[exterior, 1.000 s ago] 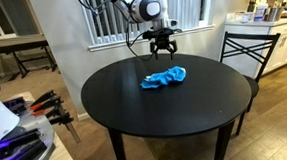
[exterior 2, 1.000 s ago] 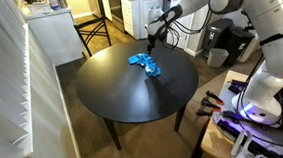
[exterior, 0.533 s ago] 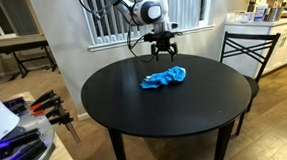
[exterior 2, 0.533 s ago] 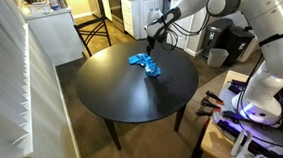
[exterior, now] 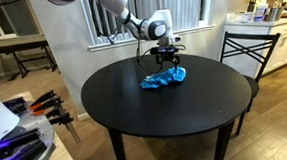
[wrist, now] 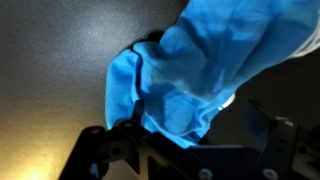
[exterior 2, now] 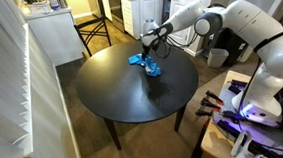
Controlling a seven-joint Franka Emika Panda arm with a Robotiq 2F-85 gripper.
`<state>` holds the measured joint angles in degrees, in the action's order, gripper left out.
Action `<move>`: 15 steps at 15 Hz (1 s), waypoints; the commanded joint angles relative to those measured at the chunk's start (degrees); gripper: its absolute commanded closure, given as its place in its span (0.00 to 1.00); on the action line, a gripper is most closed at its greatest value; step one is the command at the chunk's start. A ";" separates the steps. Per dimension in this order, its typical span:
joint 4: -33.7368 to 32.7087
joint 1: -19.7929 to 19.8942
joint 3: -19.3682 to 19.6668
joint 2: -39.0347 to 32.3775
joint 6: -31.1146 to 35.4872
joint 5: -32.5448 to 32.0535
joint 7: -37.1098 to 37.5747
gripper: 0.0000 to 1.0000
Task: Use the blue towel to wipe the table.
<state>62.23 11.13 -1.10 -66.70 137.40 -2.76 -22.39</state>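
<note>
The blue towel (exterior: 162,80) lies crumpled on the round black table (exterior: 166,114), towards its far side; it also shows in an exterior view (exterior 2: 144,65). My gripper (exterior: 168,62) is low over the towel's right end, also seen in an exterior view (exterior 2: 152,54). In the wrist view the towel (wrist: 215,55) fills about a third of the picture and bulges between the spread fingers of the gripper (wrist: 190,135). The jaws stand wide apart, one finger at each side of the cloth, and are open.
A black metal chair (exterior: 247,49) stands at the table's far right. Clamps and tools (exterior: 45,104) lie on a bench at the left. A window with blinds is behind the arm. A kitchen counter (exterior: 270,22) stands at the right.
My gripper has come down from above the table's far edge onto the towel's end. The towel has not visibly moved.
</note>
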 commanded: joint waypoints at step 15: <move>-27.10 0.51 -0.14 -17.46 -15.13 -0.12 -3.49 0.96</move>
<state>40.13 12.24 -1.08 -81.06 125.38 -2.76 -24.71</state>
